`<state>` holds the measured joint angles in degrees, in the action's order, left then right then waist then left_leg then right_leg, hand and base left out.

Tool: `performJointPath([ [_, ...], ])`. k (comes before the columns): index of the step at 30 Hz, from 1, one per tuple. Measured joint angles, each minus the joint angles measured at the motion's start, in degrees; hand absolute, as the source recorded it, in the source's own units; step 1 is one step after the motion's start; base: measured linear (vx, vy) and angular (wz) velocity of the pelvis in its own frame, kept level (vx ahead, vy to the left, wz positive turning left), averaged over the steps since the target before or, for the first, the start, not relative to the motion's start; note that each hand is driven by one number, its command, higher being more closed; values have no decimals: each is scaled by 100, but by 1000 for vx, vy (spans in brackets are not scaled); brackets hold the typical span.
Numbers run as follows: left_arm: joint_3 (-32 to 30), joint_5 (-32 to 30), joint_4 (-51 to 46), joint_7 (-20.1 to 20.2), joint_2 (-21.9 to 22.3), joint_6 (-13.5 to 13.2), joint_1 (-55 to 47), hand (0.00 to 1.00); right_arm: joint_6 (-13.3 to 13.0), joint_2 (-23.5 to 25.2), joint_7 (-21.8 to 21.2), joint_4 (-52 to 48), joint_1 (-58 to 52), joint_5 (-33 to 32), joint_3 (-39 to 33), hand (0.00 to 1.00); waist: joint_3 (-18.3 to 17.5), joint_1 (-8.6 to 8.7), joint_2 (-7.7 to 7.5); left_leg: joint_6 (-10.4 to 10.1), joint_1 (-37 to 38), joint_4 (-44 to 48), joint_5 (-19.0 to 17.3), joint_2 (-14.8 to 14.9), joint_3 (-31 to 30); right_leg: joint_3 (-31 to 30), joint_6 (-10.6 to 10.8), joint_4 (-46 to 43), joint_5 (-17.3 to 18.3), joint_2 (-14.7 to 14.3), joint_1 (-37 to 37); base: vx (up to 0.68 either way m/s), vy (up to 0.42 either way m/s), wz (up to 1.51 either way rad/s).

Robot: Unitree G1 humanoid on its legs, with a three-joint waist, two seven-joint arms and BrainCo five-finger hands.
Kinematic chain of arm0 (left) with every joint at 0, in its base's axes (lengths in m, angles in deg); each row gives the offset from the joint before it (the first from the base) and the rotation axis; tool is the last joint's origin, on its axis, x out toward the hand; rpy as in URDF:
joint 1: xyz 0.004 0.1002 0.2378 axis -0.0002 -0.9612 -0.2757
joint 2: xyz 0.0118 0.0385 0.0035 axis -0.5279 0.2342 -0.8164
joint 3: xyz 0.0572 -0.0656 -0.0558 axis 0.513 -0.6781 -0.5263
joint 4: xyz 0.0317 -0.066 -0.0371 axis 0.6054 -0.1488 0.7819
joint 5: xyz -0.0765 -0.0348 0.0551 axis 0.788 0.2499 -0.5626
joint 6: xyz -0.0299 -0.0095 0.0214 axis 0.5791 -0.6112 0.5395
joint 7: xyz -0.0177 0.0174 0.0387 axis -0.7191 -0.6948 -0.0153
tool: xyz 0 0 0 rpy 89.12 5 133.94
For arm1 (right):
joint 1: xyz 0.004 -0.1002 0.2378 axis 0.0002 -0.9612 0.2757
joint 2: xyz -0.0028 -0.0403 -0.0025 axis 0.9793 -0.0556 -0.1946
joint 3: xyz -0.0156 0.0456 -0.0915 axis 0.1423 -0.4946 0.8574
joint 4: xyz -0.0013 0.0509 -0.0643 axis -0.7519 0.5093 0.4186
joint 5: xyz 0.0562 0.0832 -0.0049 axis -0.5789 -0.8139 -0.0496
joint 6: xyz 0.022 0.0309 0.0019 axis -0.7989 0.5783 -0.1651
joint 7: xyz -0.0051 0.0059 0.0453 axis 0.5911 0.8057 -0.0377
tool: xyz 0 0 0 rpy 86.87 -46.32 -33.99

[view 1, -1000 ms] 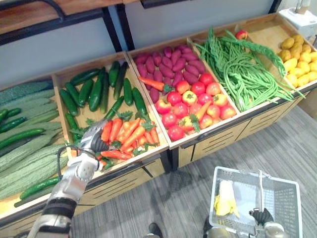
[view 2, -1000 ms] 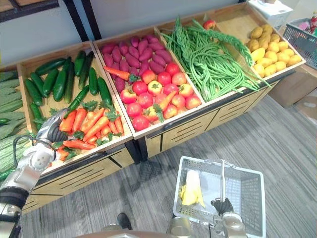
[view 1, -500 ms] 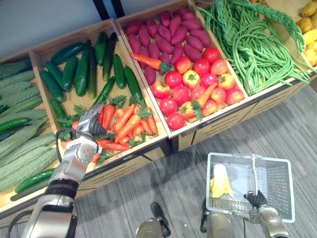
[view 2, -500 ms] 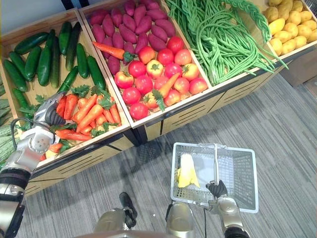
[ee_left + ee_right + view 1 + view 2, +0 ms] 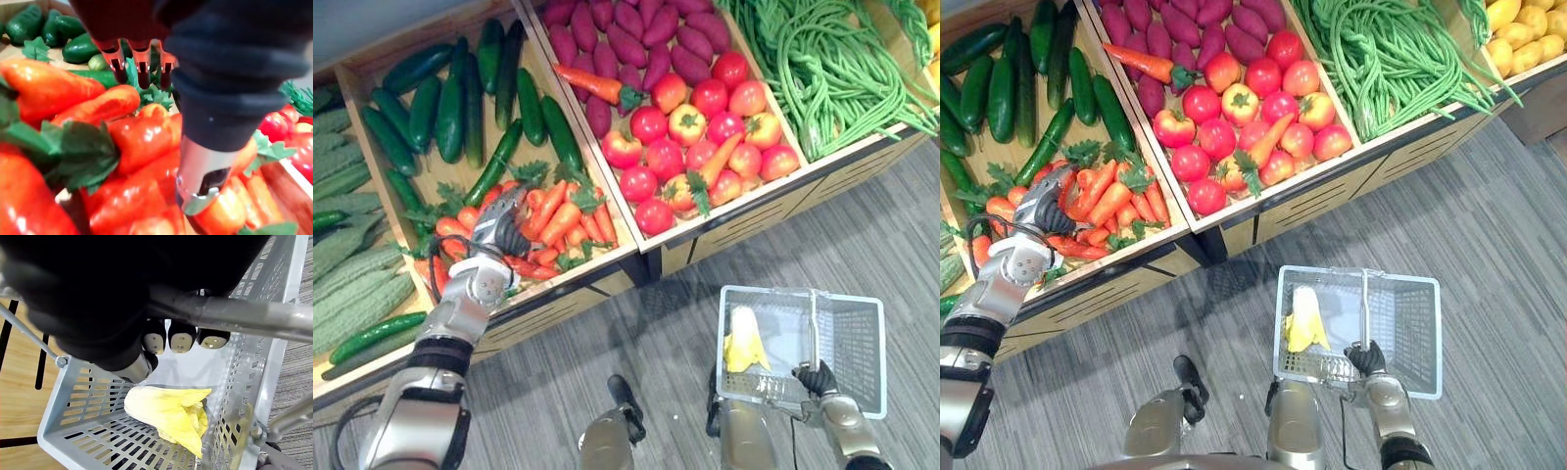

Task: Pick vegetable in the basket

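Piled at the front of the wooden crate (image 5: 438, 168), the carrots (image 5: 558, 220) sit just ahead of the cucumbers (image 5: 460, 98), and my left hand (image 5: 501, 230) is right on top of them. Fingers (image 5: 142, 68) are stretched out loose over the heap, thumb (image 5: 205, 161) down among the carrots, nothing clamped yet. Tomatoes (image 5: 695, 127) are in the next crate over. Lower down, my right hand (image 5: 818, 379) is wrapped tight round the basket handle (image 5: 814, 333), with the grey basket (image 5: 867, 362) hanging over the floor and one yellow leafy vegetable (image 5: 171, 413) lying inside.
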<state>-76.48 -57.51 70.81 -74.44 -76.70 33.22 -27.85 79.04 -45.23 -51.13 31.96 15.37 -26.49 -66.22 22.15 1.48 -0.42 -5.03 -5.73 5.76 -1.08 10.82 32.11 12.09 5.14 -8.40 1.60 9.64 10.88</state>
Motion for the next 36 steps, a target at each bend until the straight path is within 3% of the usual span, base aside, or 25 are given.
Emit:
performJointPath([
  [9, -16, -1, 46, -10, 48, 77, 24, 0, 4, 5, 12, -4, 88, -144, -2, 100, 128, -2, -72, 8, -168, -8, 7, 35, -6, -60, 13, -45, -13, -49, 208, -64, -3, -1],
  [10, -21, -1, 51, -31, 53, 140, 64, 100, -8, 5, 13, -5, 96, -160, 0, 100, 146, -7, -88, 15, -176, -10, 12, 29, 2, -81, 13, -48, -25, -48, 230, 0, 0, 0],
  [17, -78, -1, 492, -340, 151, 302, 454, 100, -21, 5, 12, -1, 173, -162, 55, 100, 163, -1, -117, 53, -219, -117, 95, -15, 24, -135, -3, 45, -141, -53, 294, -4, 7, -2],
  [30, -132, -7, 720, -792, 153, 319, 822, 100, -64, 117, 42, 11, 346, -176, 225, 100, 358, 19, -403, 104, -235, -373, 273, -131, 62, -200, 3, 243, -355, -43, 361, -16, 6, -2],
  [36, -241, -6, 719, -1046, 153, 332, 821, 100, -60, 139, 61, 19, 342, -172, 224, 100, 362, 24, -412, 112, -165, -373, 288, -131, 33, -175, 2, 255, -368, -43, 265, 4, 2, 1],
])
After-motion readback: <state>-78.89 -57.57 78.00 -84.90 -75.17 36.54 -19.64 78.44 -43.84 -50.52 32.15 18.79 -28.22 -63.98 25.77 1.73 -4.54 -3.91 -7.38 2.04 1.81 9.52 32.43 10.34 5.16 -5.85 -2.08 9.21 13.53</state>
